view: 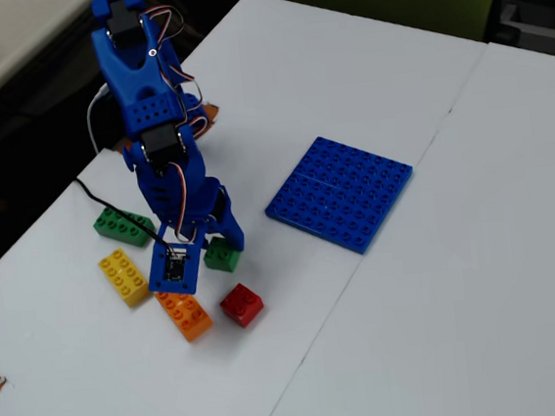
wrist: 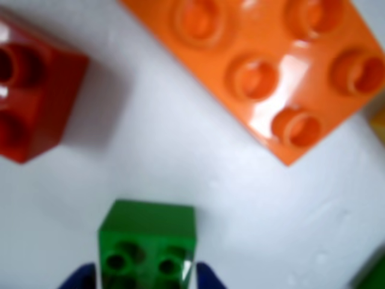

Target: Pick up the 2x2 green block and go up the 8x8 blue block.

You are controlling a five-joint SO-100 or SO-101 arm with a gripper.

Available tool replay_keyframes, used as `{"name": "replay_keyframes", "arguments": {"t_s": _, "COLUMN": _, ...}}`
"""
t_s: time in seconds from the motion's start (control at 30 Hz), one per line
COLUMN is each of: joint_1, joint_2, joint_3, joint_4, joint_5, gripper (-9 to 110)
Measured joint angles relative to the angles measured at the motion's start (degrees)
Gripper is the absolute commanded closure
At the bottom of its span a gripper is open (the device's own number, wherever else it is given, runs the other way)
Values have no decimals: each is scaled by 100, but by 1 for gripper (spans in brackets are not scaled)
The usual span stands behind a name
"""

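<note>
The blue gripper [view: 217,245] is clamping the small green brick [wrist: 148,245] between its fingers, just above the white table [view: 461,279]. The blue plate [view: 340,192] is lying well apart, to its right in the fixed view.

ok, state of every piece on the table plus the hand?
hand: down at the table, a finger on each side of the 2x2 green block, apparently shut on it
2x2 green block: upright, studs up, between the fingers
8x8 blue block: flat, bare
red brick: loose
orange brick: loose
yellow brick: loose
long green brick: loose
</note>
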Motion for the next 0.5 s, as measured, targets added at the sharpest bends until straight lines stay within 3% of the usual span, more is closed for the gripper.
{"name": "replay_keyframes", "arguments": {"t_s": 0.5, "joint_1": 0, "joint_2": -70, "joint_3": 0, "joint_4": -62, "joint_5": -97, "gripper": 95}}
